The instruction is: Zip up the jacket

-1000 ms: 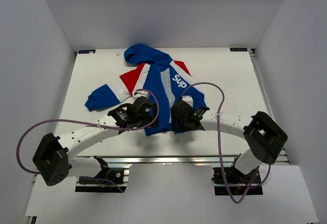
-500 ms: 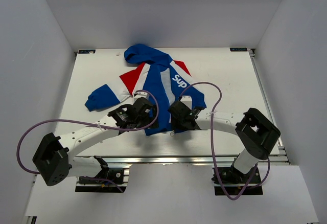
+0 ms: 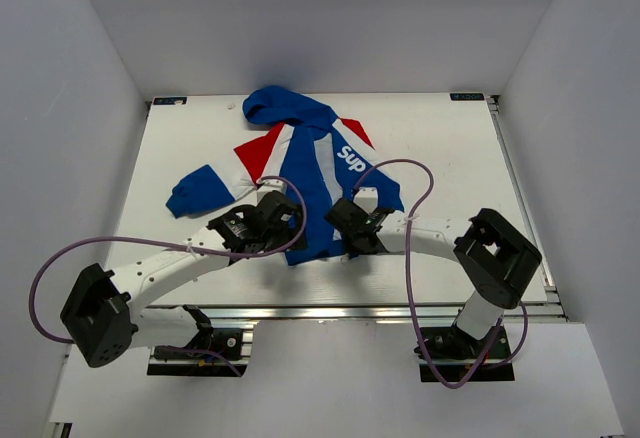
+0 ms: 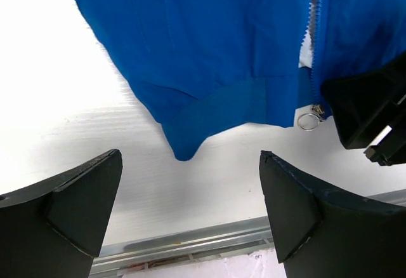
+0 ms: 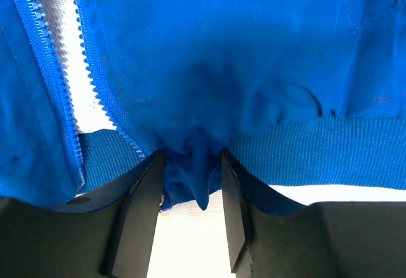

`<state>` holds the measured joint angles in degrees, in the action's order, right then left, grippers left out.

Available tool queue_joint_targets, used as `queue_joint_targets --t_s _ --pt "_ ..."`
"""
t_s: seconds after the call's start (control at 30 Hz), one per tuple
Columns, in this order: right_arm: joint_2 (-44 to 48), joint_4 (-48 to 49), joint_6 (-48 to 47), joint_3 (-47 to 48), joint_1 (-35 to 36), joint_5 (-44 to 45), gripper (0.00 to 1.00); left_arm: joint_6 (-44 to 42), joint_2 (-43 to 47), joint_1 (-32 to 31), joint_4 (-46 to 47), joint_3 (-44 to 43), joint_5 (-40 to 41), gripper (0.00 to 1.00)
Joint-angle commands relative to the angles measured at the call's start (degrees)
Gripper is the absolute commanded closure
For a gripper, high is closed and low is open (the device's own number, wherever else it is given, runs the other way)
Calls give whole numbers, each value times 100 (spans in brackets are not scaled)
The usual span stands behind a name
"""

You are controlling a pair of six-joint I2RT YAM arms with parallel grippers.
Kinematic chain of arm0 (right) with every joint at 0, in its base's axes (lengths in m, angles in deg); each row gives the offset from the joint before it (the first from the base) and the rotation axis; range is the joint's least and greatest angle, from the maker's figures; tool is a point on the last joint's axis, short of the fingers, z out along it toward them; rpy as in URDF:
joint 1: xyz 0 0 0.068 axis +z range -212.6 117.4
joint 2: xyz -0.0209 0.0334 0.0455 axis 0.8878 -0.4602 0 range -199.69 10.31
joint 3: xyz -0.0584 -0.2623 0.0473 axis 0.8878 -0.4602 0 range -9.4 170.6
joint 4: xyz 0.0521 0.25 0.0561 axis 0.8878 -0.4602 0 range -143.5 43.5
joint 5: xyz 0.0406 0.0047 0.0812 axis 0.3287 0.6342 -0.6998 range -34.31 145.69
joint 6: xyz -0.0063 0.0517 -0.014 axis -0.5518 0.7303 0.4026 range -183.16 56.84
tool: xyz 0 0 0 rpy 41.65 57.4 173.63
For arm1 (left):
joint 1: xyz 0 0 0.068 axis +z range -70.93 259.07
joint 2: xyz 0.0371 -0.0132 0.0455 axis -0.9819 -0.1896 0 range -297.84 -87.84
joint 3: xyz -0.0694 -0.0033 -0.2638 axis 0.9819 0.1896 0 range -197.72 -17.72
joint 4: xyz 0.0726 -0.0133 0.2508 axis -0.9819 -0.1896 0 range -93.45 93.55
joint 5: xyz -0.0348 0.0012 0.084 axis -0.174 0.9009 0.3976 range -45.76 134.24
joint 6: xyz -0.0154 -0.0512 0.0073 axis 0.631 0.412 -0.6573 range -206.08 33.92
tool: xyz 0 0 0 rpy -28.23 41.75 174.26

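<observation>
The blue jacket lies flat on the table, hood at the far end, with red and white panels and white lettering. It is unzipped: the two rows of zipper teeth stand apart over white lining. A metal ring pull hangs at the bottom of the zipper. My right gripper sits at the ribbed hem just right of the zipper, with a bunched fold of blue fabric pinched between its fingers. My left gripper hovers wide open at the hem's left corner, touching nothing.
The white table ends in a metal rail close behind my left gripper. Purple cables loop from both arms over the jacket's lower part. Grey walls enclose the table on three sides.
My right gripper has slid left along the hem toward the zipper, and its jaws have narrowed onto the hem fabric. The left gripper stays wide open, shifted only slightly.
</observation>
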<state>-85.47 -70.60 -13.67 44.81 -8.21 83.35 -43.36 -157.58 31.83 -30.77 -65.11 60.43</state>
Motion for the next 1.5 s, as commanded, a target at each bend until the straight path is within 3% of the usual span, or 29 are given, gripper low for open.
queue_joint_targets --t_s 0.0,0.13,0.4,0.53,0.57,0.63,0.73,0.83,0.87,1.1,1.23,1.3,1.47 --pt "-326 -210 175 -306 -7 -278 55 43 101 57 -74 -129 183 2" --pt "-441 -254 157 -236 -7 -322 55 26 -13 75 -162 -243 218 2" --pt "138 19 -291 -411 -7 -489 73 -237 -181 75 48 -411 -132 2" --pt "455 168 -616 -473 -7 -604 64 -554 -374 75 399 -463 -720 2" --pt "482 160 -660 -465 -7 -604 58 -589 -487 75 444 -516 -818 2" --pt "508 151 -827 -438 -7 -630 58 -651 -611 75 523 -569 -1063 2" --pt "500 151 -986 -465 -25 -586 70 -695 -813 75 663 -613 -1275 2" --pt "517 195 -1091 -499 -16 -692 73 -721 -998 75 821 -630 -1416 2" --pt "561 247 -1109 -526 -16 -718 82 -730 -1042 75 866 -622 -1547 2" --pt "912 256 -1179 -544 -25 -832 81 -782 -1481 75 1138 -788 -1855 3" --pt "1185 195 -1232 -623 -86 -894 81 -809 -1823 66 1209 -815 -1891 16" --pt "1343 169 -1302 -763 -157 -1025 81 -835 -1956 75 1139 -815 -1804 28" --pt "1659 55 -1390 -1193 -315 -1315 95 -809 -2403 66 998 -815 -1417 56"
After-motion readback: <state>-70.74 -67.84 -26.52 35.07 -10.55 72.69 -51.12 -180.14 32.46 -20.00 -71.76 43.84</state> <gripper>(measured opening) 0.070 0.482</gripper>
